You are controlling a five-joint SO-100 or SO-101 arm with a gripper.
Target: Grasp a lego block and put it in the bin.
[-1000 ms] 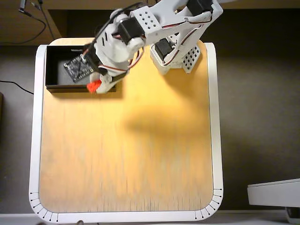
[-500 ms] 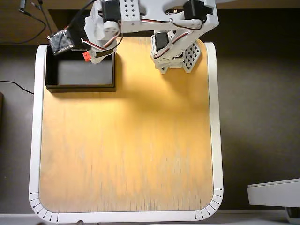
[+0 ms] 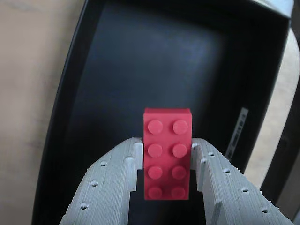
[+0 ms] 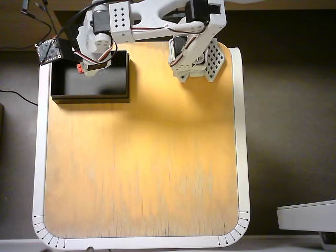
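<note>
A red lego block with two rows of studs sits clamped between my two grey fingers, held up over the dark floor of the black bin. My gripper is shut on its lower half. In the overhead view the bin stands at the table's top left corner, and my gripper hangs over its back part with the red block showing at its tip.
The arm's white base is mounted at the table's back edge, right of the bin. The wooden tabletop has a white rim. A white strip runs along the bin's right wall in the wrist view.
My gripper has carried the red block up and to the left in the overhead view, from the bin's front right corner to over its back part.
</note>
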